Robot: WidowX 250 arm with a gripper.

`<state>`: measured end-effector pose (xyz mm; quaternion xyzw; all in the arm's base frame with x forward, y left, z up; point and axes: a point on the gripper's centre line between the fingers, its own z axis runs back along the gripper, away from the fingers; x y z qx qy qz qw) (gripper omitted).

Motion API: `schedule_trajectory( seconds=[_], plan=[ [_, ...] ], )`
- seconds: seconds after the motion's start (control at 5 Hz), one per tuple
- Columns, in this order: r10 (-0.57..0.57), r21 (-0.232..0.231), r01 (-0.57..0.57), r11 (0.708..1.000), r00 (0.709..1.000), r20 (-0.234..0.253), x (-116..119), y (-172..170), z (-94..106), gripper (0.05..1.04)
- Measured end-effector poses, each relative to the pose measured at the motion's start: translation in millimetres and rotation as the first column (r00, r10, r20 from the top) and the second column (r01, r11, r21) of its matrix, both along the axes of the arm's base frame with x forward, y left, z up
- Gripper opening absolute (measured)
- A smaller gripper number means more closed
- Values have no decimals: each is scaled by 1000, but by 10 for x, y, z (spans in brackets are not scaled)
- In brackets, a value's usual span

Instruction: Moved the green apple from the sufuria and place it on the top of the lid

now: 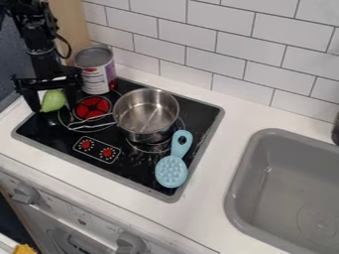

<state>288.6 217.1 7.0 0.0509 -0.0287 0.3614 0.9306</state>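
My gripper [52, 103] hangs low at the upper left, over the left corner of the black stove top. A light green rounded thing, the apple [53, 100], is right at the gripper, between its two sides. Whether the apple rests on the surface there, I cannot tell. The sufuria [146, 112], a steel pot with a wire handle pointing left, stands near the middle of the stove, and its inside holds no apple.
A tall tin can [96, 70] stands at the back, just right of the gripper. A blue brush [173, 166] lies at the stove's right edge. The red-marked burner [92, 106] lies between gripper and pot. The grey sink [248, 183] is at the right.
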Motion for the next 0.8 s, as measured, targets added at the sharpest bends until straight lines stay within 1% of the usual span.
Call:
schedule_trajectory(
  seconds=[0.2, 0.4, 0.6, 0.8],
  plan=[
    [-28, -18, 28, 999, 999, 18, 0, -59, 57, 1000],
    [-47, -39, 49, 998, 998, 45, 17, -121, 185, 1000],
    [-54, -60, 59, 996, 995, 85, 48, -179, 371, 1000],
    [-79, -83, 91, 992, 987, 138, 97, -239, 532, 1000]
  ],
)
